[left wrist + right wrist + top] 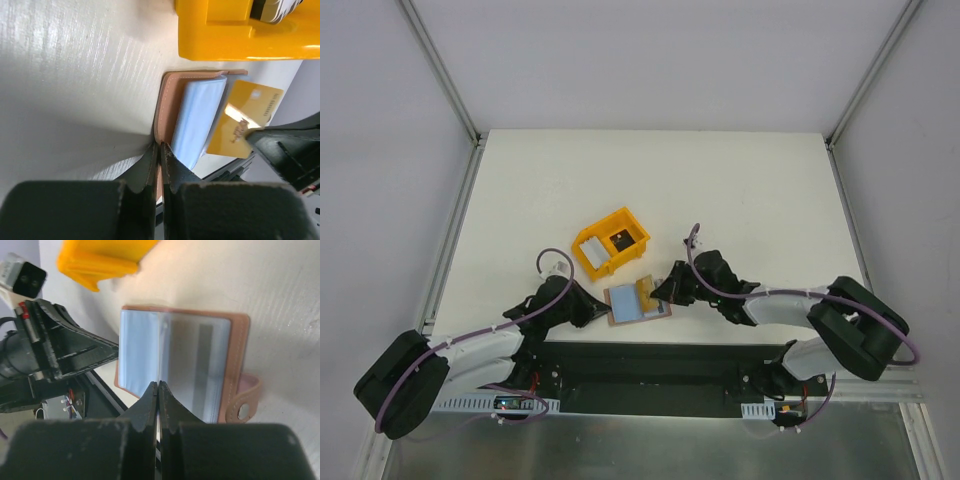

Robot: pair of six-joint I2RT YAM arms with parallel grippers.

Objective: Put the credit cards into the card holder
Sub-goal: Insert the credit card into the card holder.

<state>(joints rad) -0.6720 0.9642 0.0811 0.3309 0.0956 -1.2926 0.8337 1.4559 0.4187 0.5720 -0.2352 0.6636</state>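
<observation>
Card holder [628, 304] lies open on table [740, 200], just near of yellow bin [610, 242], long axis left-right. Left gripper [603, 311] closed, tips at its left edge. Right gripper [659, 293] closed, tips over right half by gold card [245, 120]. Credit cards [591, 251] remain in bin.

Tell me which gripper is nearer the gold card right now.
Right. The right gripper is at the gold card's end, apparently pinching it over the card holder. The left gripper is on the holder's far side from the card, shut on its left cover edge.
</observation>
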